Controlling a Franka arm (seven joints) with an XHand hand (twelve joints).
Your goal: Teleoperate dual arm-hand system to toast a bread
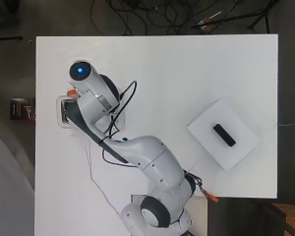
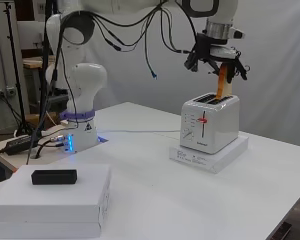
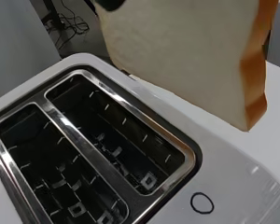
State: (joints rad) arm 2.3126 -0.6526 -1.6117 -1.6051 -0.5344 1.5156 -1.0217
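The hand (image 2: 217, 56) is pinching the bread slice (image 2: 223, 83) at its top. The bread is hanging straight down under the hand, right above the toaster (image 2: 210, 122), its bottom edge near the slots (image 3: 116, 140).

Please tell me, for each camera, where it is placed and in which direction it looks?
Overhead: above the table, looking straight down; the arm covers most of the toaster.
Side: across the table; arm, hand holding bread slice over the toaster.
Wrist: looking down at the bread slice and toaster slots; hand barely shows.
Shared: overhead and side show the white box.
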